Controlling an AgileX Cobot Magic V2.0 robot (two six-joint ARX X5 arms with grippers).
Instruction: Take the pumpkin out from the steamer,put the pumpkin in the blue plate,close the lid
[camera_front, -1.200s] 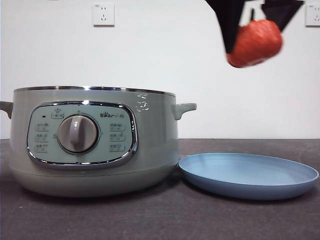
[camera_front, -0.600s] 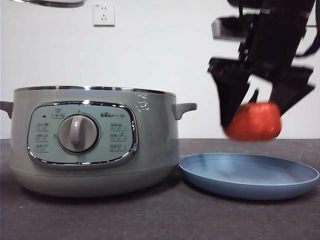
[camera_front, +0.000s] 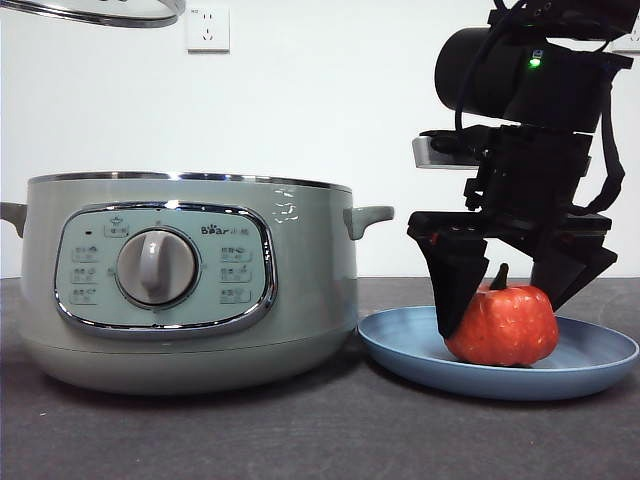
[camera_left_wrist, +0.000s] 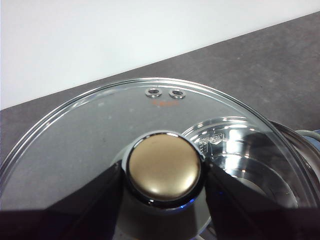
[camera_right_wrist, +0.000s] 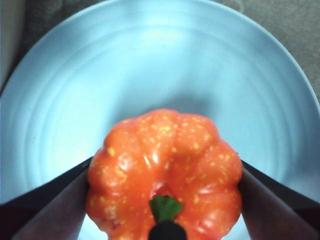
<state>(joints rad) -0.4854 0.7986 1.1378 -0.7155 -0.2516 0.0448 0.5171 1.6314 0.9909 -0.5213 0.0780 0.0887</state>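
both hands grip: right hand (camera_front: 508, 300) clamps pumpkin (camera_front: 502, 325) on blue plate (camera_front: 600, 365), left hand (camera_left_wrist: 162, 200) clamps lid (camera_left_wrist: 100, 130).

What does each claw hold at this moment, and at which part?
The right claw grips the pumpkin by its two sides, over the blue plate. The left claw holds the lid by its knob.

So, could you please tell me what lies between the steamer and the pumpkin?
In the front view, only the near rim of the blue plate lies between the steamer and the pumpkin, plus one dark finger of the right gripper against the pumpkin's side.
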